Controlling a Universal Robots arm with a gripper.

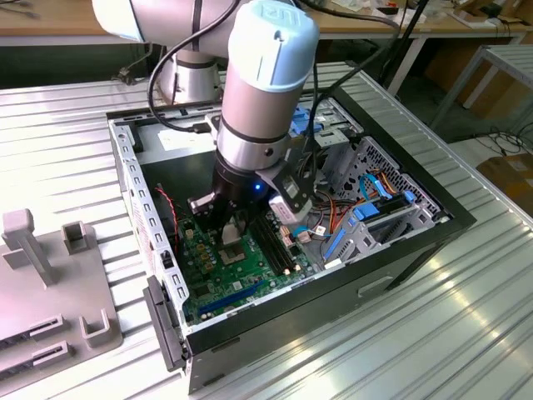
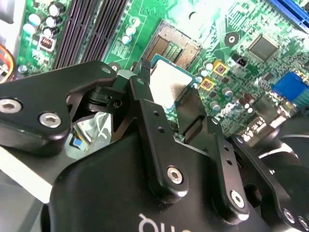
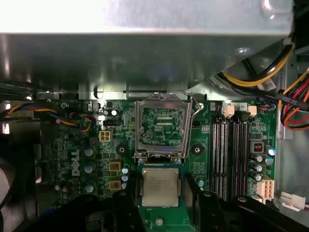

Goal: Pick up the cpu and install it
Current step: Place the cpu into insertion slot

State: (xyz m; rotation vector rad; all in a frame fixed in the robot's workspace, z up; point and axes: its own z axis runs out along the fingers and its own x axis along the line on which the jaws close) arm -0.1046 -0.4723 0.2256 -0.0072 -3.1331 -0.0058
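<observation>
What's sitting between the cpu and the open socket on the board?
Nothing visible. In the first wrist view the pincer grips the cpu by two opposite edges. The socket lies uncovered just below it, with none of the green board between them.

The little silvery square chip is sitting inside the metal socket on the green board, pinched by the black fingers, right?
No. The small silvery-grey square cpu is outside the metal-framed socket, which is empty, as the first wrist view shows. The black fingers do pinch it.
</observation>
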